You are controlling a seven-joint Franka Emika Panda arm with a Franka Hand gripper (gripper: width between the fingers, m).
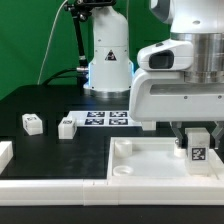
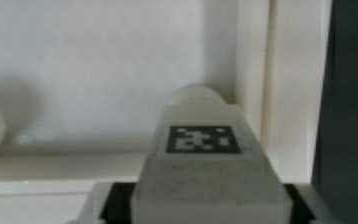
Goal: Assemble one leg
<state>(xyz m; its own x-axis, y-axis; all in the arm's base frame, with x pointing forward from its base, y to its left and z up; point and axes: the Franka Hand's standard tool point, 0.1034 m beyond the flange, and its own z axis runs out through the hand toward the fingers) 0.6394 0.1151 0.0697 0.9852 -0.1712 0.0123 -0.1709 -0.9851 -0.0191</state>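
White panel (image 1: 135,160) lies frontmost, the tool (image 1: 197,150) clenched on the leg (image 1: 198,152) standing in its recess.

exterior view faces the table low; wrist view hugs the shared leg (image 1: 197,146).

White, rounded Panda arm (image 1: 180,70) with smooth glossy shells and silver joint bands. Blocky white wrist housing above a darker gripper (image 1: 197,143). White domed base (image 1: 108,55), black cabling beside it.
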